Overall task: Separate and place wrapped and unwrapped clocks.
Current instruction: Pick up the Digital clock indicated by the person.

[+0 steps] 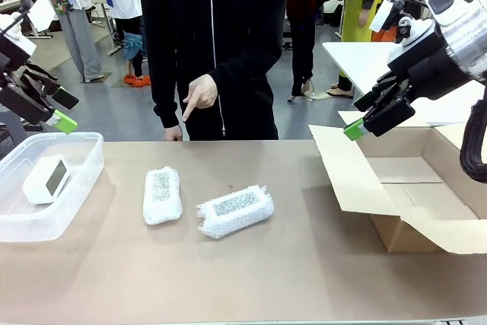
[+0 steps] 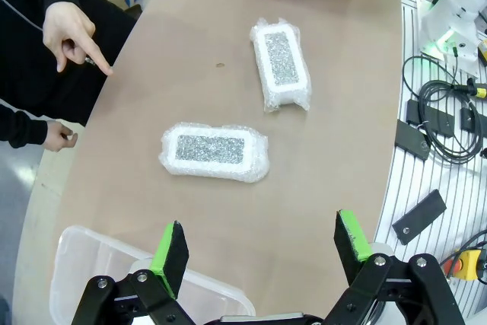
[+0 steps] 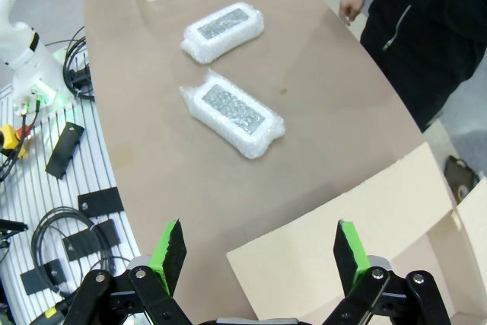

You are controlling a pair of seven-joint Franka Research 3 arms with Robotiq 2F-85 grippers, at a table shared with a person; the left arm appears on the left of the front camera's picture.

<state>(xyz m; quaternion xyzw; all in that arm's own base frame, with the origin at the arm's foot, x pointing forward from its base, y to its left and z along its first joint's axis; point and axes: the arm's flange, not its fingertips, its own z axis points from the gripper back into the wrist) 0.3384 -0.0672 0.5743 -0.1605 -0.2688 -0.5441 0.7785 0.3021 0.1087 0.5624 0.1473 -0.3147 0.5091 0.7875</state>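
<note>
Your clear tub at the table's left edge holds the bare clock. Left gripper hovers above it, right gripper above the cardboard box, both wide open and empty.

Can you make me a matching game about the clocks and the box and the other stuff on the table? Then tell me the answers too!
Things:
1. bare clock
2. wrapped clock nearest the box
3. cardboard box
4. person's hand

Where or how:
A. pointing a finger down
B. lying on the table
C. inside the clear tub
D. open, flaps folded out

Pairs: 1-C, 2-B, 3-D, 4-A.
</note>
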